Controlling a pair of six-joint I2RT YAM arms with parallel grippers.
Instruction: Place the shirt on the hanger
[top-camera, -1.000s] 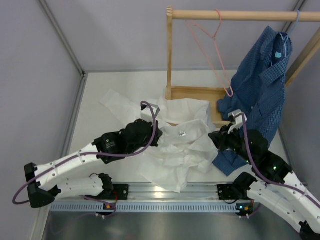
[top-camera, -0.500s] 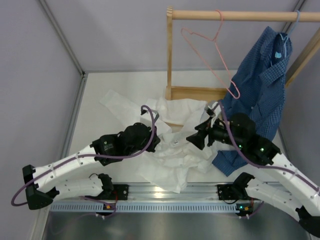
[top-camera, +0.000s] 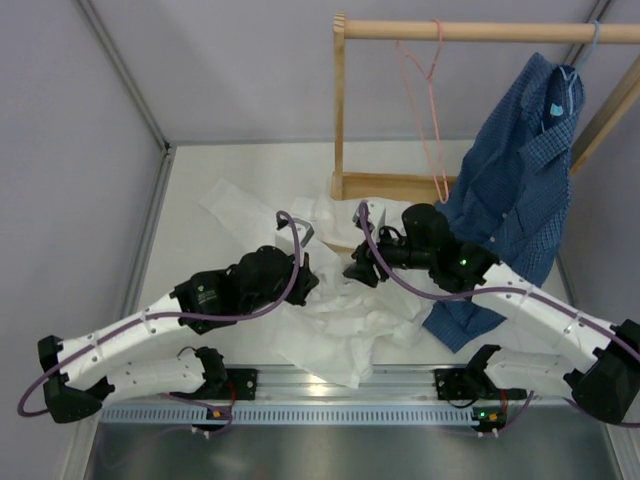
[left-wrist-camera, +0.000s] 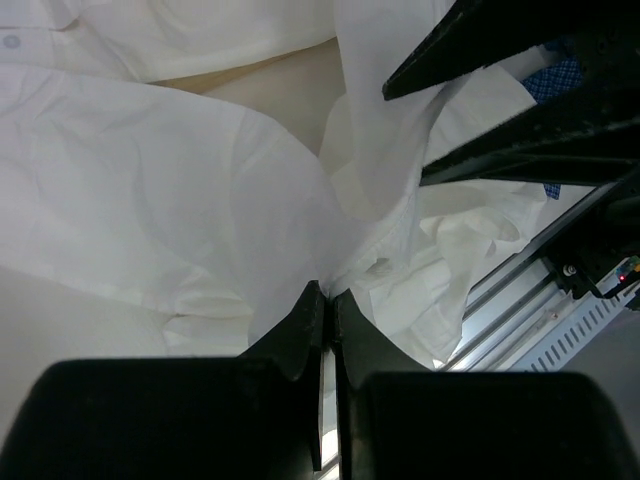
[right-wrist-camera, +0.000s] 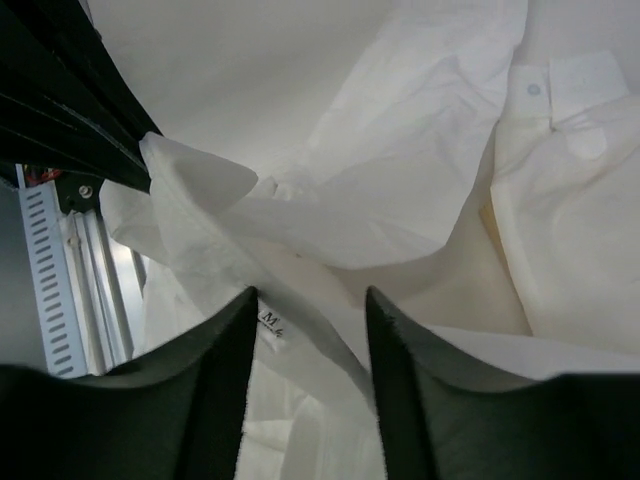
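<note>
My right hand (right-wrist-camera: 310, 305) has swung left, spread open over the shirt (top-camera: 345, 330) my left hand (left-wrist-camera: 325, 295) pinches; it may snag extra layers.

I count two shirts, a white shirt (top-camera: 340, 325) under the left pincer (top-camera: 303, 275) and a blue checked shirt (top-camera: 520, 170) beyond the right pincer (top-camera: 358, 270), two hangers, a pink hanger (top-camera: 427, 110) and a light blue hanger (top-camera: 592, 42), and one wooden rack (top-camera: 339, 110).

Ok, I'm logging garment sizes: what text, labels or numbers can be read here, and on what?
"M": small white tag on the shirt, right wrist view; the mark after it is unclear.
Pale tag on the blue checked shirt: too small to read.
Nothing else legible.
</note>
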